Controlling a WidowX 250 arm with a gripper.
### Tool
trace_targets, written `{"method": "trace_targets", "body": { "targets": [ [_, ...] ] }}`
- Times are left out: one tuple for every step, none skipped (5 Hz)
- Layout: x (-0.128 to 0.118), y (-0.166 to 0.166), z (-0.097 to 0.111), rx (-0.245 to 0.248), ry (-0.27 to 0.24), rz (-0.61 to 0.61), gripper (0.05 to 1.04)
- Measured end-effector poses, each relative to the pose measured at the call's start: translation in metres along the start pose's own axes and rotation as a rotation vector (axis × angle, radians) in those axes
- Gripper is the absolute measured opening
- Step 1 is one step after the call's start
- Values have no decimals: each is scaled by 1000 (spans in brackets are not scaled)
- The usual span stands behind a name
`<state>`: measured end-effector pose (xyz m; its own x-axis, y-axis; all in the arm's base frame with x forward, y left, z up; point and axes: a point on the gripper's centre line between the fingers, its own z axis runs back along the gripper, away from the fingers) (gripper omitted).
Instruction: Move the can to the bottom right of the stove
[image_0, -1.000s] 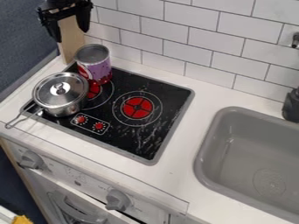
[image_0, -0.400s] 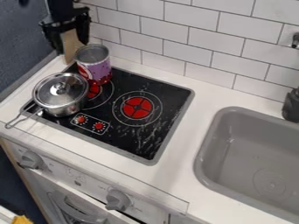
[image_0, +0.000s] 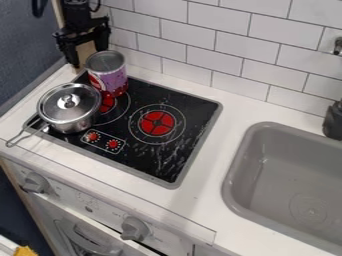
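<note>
Plainly, we count two burners (image_0: 157, 123), one pot (image_0: 67, 111), one gripper (image_0: 89, 56), jaws parted, and one can (image_0: 110, 77), top up, long axis vertical.

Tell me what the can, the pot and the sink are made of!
The can looks like metal, judging by its grey rim, with a printed purple-and-red outside. The pot seems to be polished metal, maybe steel: it's silvery with bright reflections. The sink is smooth, even grey with soft shine, perhaps plastic, though I can't be certain.
</note>
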<state>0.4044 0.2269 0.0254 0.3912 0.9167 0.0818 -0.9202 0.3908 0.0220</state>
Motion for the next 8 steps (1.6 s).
{"method": "trace_targets", "body": {
  "targets": [
    [-11, -11, -3, 2, -5, -48, 1000],
    [-30, -16, -16, 8, 23, -76, 1000],
    [-44, -12, -15, 15, 47, -96, 1000],
    [-60, -15, -14, 7, 56, -123, 1000],
    [-80, -21, -6, -3, 55, -181, 1000],
    [-101, -25, 7, -25, 34, -246, 1000],
    [-120, -22, 9, -32, 29, -298, 1000],
    [-142, -15, 15, -32, 23, -356, 1000]
  ]
}}
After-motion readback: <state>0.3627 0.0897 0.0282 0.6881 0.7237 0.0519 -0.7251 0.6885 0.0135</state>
